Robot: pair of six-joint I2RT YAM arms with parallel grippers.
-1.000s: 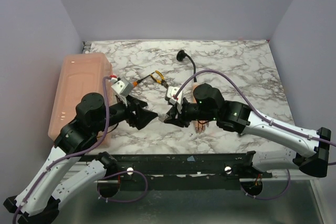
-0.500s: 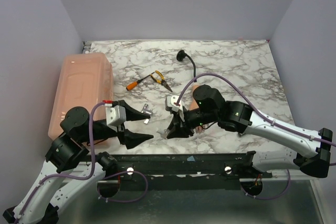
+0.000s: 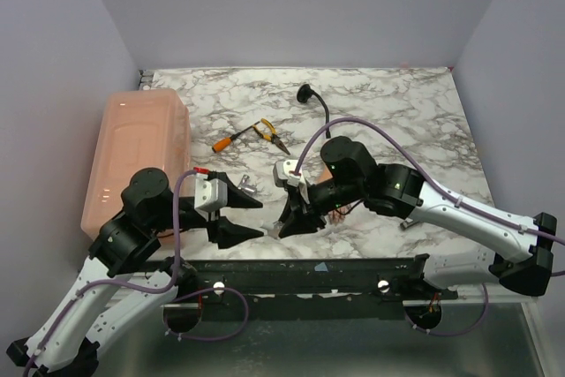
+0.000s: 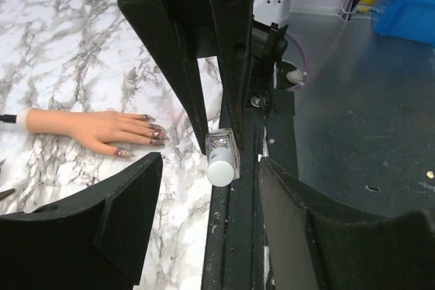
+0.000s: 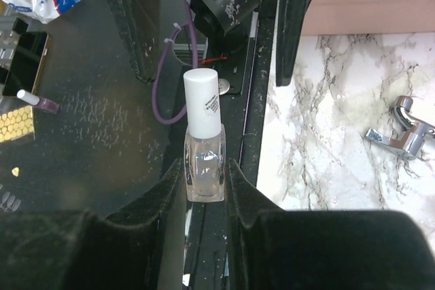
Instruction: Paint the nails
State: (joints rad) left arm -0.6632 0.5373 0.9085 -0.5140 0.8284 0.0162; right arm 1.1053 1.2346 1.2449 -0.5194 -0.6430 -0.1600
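My right gripper (image 5: pixel 204 176) is shut on a small clear nail polish bottle (image 5: pixel 203 161) with a white cap, held over the table's front edge (image 3: pixel 284 225). My left gripper (image 4: pixel 211 191) is open wide, and the bottle's cap (image 4: pixel 221 166) points at the gap between its jaws from just beyond them. The flesh-coloured mannequin hand (image 4: pixel 95 128) lies flat on the marble, its dark purplish nails (image 4: pixel 151 132) pointing toward the bottle. In the top view the hand (image 3: pixel 338 211) is mostly hidden under my right arm.
A pink lidded bin (image 3: pixel 137 156) stands at the left. A screwdriver (image 3: pixel 225 141), pliers (image 3: pixel 267 132) and a black cable (image 3: pixel 311 99) lie further back. A small metal bracket (image 3: pixel 248 187) lies by my left gripper. A black rail (image 3: pixel 353 268) runs along the front edge.
My left arm drew back from the bottle, opened wide, then edged right toward it again. My right gripper carried the bottle a little toward the front edge.
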